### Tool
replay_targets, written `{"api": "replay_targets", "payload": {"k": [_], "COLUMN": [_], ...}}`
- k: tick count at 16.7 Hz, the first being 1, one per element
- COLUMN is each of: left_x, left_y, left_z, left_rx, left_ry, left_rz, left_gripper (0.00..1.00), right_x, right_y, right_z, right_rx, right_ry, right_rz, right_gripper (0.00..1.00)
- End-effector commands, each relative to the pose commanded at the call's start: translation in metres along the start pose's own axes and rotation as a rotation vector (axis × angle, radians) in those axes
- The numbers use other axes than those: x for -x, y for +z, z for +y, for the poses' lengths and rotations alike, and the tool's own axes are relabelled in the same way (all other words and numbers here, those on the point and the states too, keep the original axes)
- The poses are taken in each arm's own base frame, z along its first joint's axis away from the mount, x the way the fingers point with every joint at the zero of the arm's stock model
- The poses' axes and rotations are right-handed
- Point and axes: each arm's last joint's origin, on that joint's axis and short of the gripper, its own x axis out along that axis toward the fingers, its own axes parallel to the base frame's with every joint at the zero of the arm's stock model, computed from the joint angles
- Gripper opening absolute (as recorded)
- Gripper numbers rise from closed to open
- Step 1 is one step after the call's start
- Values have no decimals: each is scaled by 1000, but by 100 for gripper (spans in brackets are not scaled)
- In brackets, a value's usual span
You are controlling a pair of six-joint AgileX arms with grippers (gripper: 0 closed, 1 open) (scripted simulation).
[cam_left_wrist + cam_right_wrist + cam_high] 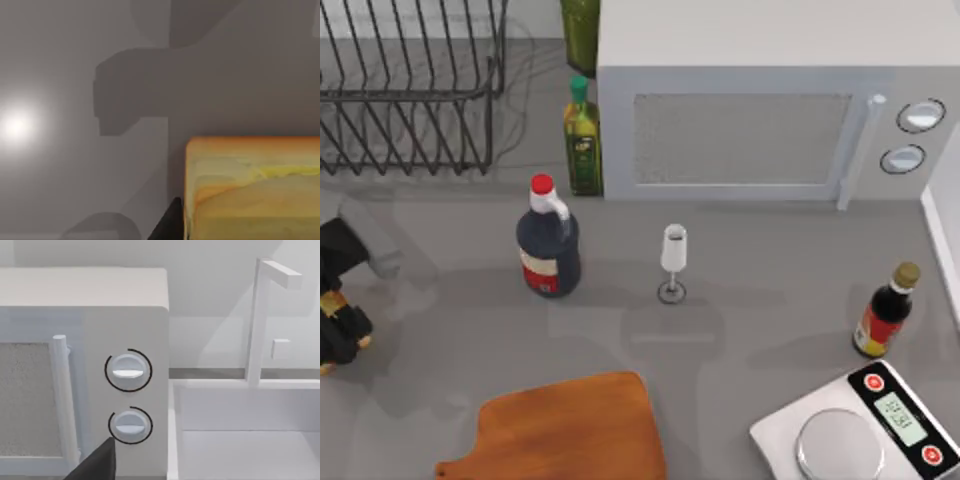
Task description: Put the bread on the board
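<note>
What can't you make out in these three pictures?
- Bread: cut off by the left wrist view's edges; whether it is gripped is unclear.
- Left end effector: at the top view's left edge, partly cropped.
- Board: its lower part cropped by the top view's edge.
- Scale display: digits too small.

golden-yellow bread [252, 190] with orange-brown crust, orange-brown board [565, 430], grey table [760, 320]

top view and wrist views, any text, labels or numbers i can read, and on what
Kitchen scale: its display shows digits, too blurred to read.
Green oil bottle: a label, unreadable.
Dark jug with red cap: red and white label, no legible words.
Small sauce bottle: red and yellow label, unreadable.
Microwave: no text by its dials.
</note>
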Motion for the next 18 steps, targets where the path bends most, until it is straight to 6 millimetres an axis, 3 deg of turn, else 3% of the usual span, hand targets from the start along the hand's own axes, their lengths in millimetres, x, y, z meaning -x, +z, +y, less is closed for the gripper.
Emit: {"api": "replay_targets", "payload": {"k": [2,3,12,15,18], "left_x": [0,0,6,24,58], "left_y": [0,0,1,4,4], "left_z": [0,0,-1,3,2], "left_rx": [0,0,2,-5,-9], "left_ry": [0,0,0,4,-17], "left_rz": [0,0,-9,-14,2], "left_gripper": [2,0,0,0,0], "right_x": [0,0,0,0,0], "right_y": [0,0,0,0,0], "right_z": [0,0,0,0,0], "right_rx": [0,0,0,0,0], "right_ry": [0,0,0,0,0], "right_rz": [0,0,0,0,0], "right_gripper": [100,100,100,100,100]}}
